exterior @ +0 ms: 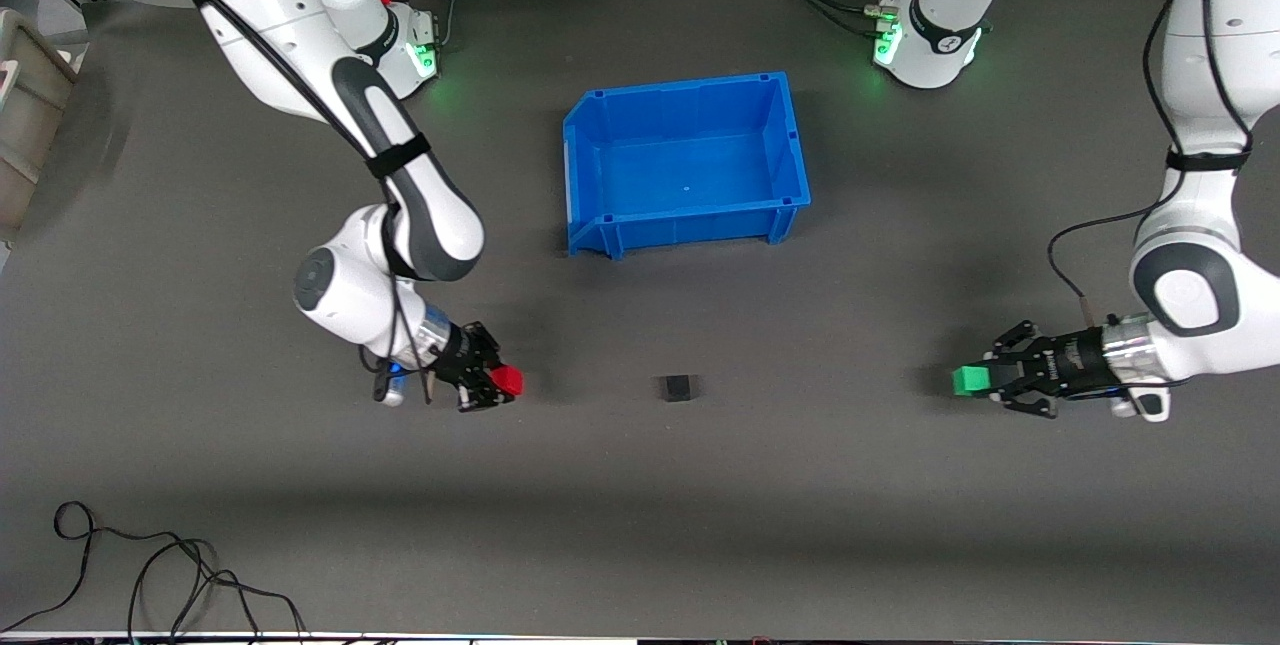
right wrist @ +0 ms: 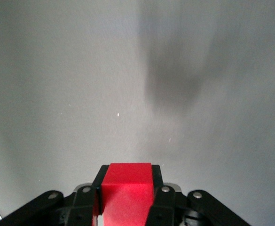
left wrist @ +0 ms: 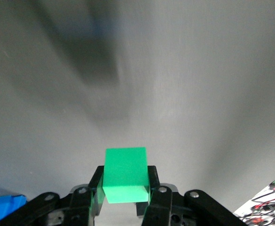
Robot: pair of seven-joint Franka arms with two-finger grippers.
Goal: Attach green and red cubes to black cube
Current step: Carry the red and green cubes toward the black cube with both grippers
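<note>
Nearest the front camera lay the black cube (exterior: pixel 678 387), alone on the grey counter (exterior: pixel 700 525), between our two hands and well apart from both. Nothing was attached to it.

Our right hand (exterior: pixel 497 383) had its fingers closed on the red cube (exterior: pixel 508 381), toward the right arm's end of the counter. In the right wrist view the red cube (right wrist: pixel 126 190) sat squarely between the two pads, with bare counter (right wrist: pixel 81 94) ahead of it and the black cube out of sight.

Our left hand (exterior: pixel 975 381) was clamped on the green cube (exterior: pixel 967 381) toward the left arm's end of the counter, farther from the black cube than the right hand was. In the left wrist view the green cube (left wrist: pixel 125 174) was pinched between the pads in the same way.

Farther from the camera than all three cubes stood an empty blue bin (exterior: pixel 590 165).

We judged the task about halfway: both coloured cubes were picked up and pointed inward, but neither had reached the black one. What remained was to bring each against a side of the black cube and join them, probably from either end.
</note>
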